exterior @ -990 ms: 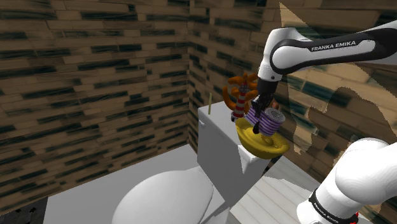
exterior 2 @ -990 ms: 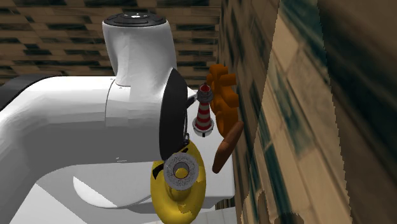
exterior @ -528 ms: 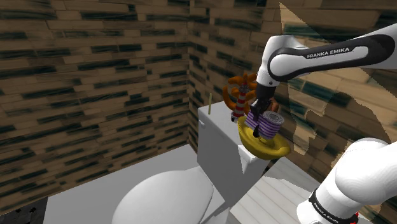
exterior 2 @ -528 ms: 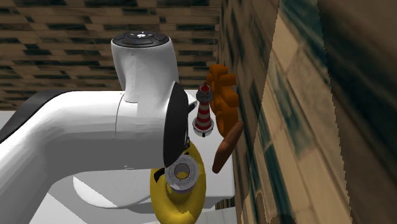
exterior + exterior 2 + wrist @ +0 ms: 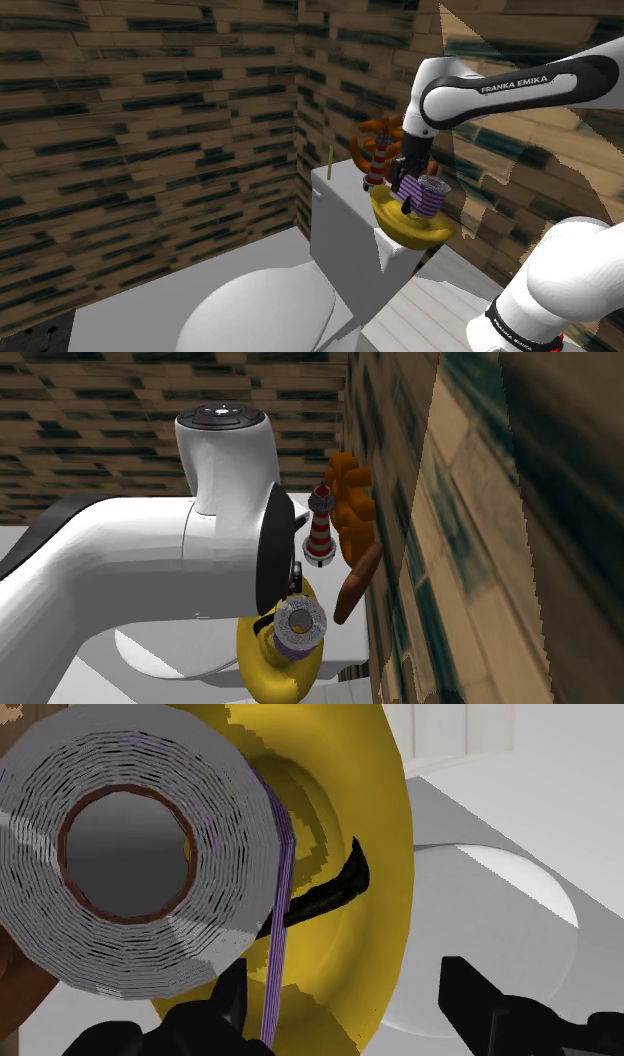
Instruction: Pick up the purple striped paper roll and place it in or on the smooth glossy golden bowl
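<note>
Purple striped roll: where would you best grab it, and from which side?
Pinch the roll across its round striped body, midway between its flat grey ends, coming down from above. It stands tilted on end over the yellow bowl, whose wall would likely block a low approach.

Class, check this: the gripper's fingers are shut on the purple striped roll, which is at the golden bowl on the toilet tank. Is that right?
Not quite: the gripper is open, not shut. In the wrist view its fingers stand apart, the roll unclasped beside one of them, at the golden bowl on the toilet tank.
</note>
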Tool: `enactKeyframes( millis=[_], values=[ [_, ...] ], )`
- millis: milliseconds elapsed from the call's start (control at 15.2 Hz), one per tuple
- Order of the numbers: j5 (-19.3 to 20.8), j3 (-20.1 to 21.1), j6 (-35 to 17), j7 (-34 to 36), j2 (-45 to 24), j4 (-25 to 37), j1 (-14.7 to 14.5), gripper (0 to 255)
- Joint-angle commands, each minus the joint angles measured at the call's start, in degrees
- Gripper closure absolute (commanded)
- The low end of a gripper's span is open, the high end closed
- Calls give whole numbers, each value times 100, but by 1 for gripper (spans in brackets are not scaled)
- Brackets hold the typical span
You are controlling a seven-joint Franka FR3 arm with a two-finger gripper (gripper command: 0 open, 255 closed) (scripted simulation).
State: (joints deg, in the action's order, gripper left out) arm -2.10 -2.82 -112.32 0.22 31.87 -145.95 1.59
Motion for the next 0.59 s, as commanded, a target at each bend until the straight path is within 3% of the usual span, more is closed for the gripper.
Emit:
enactKeyframes(
  millis=[0, 132, 396, 528],
  values=[
    [-2, 3, 0, 4, -3, -6, -2, 0],
    [7, -10, 1, -12, 5, -13, 8, 0],
    [29, -24, 766, -4, 113, 643, 22, 0],
    [30, -24, 766, -4, 114, 642, 22, 0]
  ],
)
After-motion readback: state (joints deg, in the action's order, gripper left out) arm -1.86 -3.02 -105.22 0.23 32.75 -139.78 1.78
